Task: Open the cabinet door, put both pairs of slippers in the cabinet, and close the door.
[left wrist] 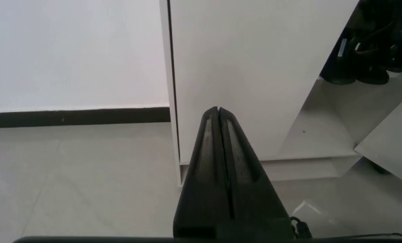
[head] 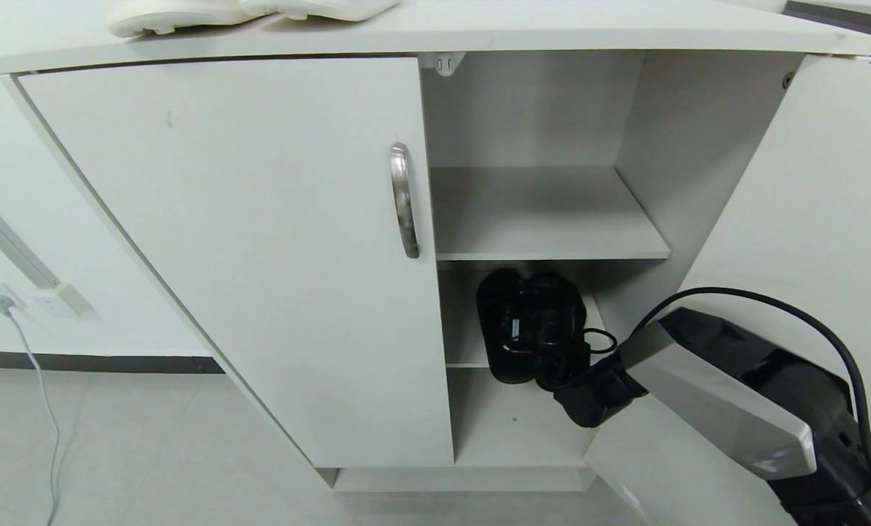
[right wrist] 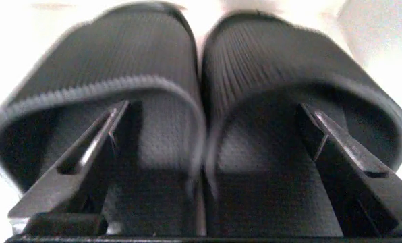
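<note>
A pair of black slippers (head: 530,325) lies side by side on the lower shelf (head: 461,329) of the white cabinet, behind its open right door (head: 808,219). My right gripper (head: 541,351) reaches into the cabinet, open, with one finger (right wrist: 86,162) inside each slipper (right wrist: 255,81); the jaws stand wide apart and do not pinch them. A pair of white slippers (head: 245,11) rests on the cabinet top. My left gripper (left wrist: 218,115) hangs shut and empty low over the floor, facing the shut left door (left wrist: 255,61).
The left door (head: 245,256) with its metal handle (head: 404,201) stays shut. The upper shelf (head: 545,219) holds nothing. A wall socket with a cable (head: 1,303) sits at lower left. Bare floor (head: 150,446) lies before the cabinet.
</note>
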